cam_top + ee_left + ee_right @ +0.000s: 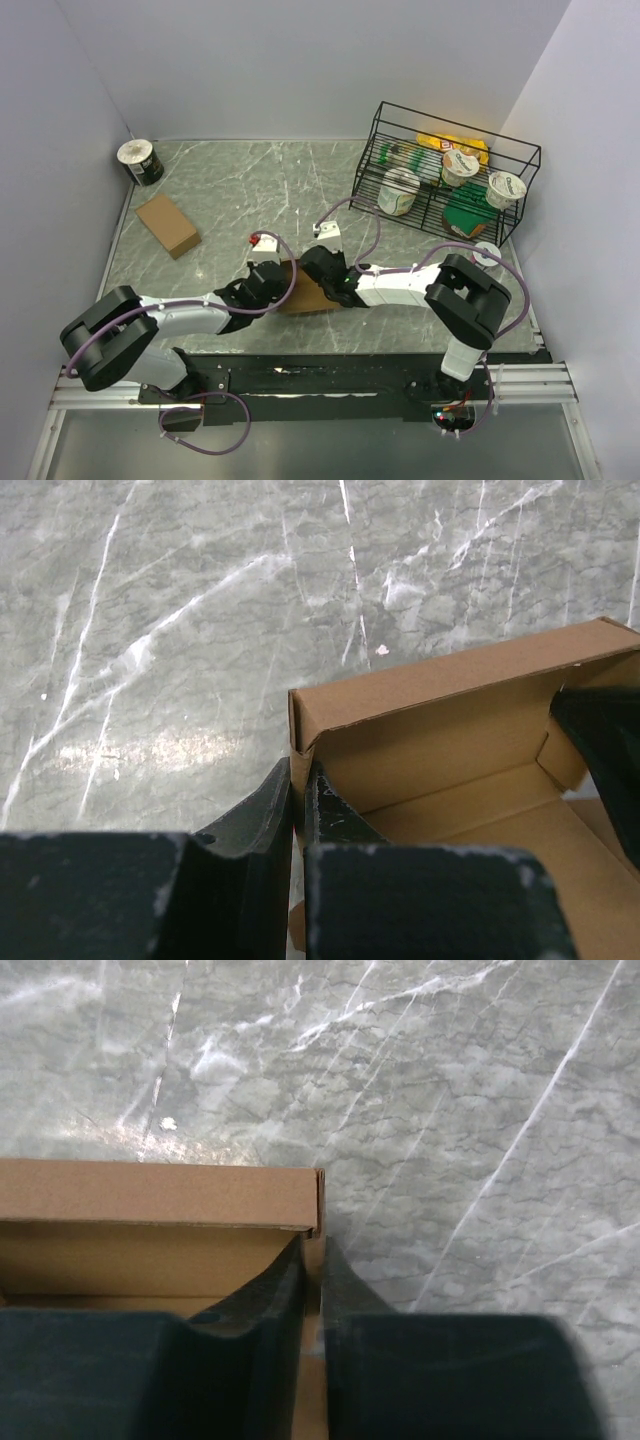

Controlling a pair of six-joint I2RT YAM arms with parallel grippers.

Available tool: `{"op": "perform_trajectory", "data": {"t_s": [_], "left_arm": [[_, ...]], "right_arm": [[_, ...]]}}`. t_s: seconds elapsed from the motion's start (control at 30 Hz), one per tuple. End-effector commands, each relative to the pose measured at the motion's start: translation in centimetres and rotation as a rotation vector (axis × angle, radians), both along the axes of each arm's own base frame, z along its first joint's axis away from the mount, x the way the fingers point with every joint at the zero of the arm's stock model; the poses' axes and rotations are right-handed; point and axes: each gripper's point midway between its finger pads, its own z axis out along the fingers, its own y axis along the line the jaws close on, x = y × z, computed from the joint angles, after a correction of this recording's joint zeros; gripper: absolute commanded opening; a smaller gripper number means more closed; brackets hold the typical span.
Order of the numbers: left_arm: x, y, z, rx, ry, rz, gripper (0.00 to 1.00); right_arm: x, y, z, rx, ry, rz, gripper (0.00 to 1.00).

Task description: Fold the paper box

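The brown paper box [306, 292] lies at the near middle of the table between both arms, its tray open upward. My left gripper [298, 792] is shut on the box's left side wall [296, 742], one finger outside and one inside the tray. My right gripper [314, 1260] is opening on the box's right side wall [319, 1196], its fingers placed the same way. In the left wrist view the box's far wall [440, 685] stands upright and the right gripper's dark finger [600, 750] shows at the right end. In the top view the grippers [268, 281] [322, 268] cover most of the box.
A second, folded brown box [168, 224] lies at the left. A dark can with a white lid stands in the far left corner. A black wire rack [445, 172] with cups and packets stands at the far right. Purple cables loop over both arms.
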Motion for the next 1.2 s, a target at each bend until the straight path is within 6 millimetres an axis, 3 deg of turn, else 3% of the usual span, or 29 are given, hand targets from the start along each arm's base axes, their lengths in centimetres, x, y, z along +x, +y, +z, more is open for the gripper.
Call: {"op": "perform_trajectory", "data": {"t_s": [0.0, 0.27, 0.43, 0.67, 0.83, 0.93, 1.07, 1.1, 1.17], "left_arm": [[0.4, -0.4, 0.0, 0.060, 0.025, -0.014, 0.01], [0.7, -0.9, -0.6, 0.102, 0.059, -0.030, 0.01], [0.7, -1.8, -1.0, 0.121, 0.083, -0.074, 0.01], [0.0, -4.1, -0.4, 0.112, 0.072, -0.261, 0.01], [-1.0, -5.3, -0.2, 0.164, 0.090, -0.428, 0.01], [-1.9, -6.6, 0.3, 0.151, 0.124, -0.526, 0.02], [-2.4, -7.8, 1.3, 0.122, 0.139, -0.589, 0.26], [-2.6, -8.1, 1.6, 0.103, 0.143, -0.604, 0.39], [-2.7, -8.8, 2.7, 0.072, 0.128, -0.628, 0.48]], "right_arm": [[-0.3, -2.3, 0.2, -0.065, 0.003, -0.008, 0.25], [-1.4, -0.9, 3.2, 0.097, -0.008, 0.051, 0.50], [-2.9, 1.1, 4.6, 0.184, -0.001, 0.197, 0.68], [-5.9, 0.3, 5.5, 0.244, 0.018, 0.321, 0.73], [-7.0, -0.8, 8.4, 0.248, -0.005, 0.375, 0.78], [-7.0, -1.9, 9.1, 0.249, 0.018, 0.370, 0.80], [-6.6, -2.8, 10.1, 0.326, 0.052, 0.378, 0.81], [-5.9, -3.5, 10.4, 0.343, 0.058, 0.358, 0.81], [-5.7, -4.0, 10.4, 0.351, 0.069, 0.358, 0.80]]}}
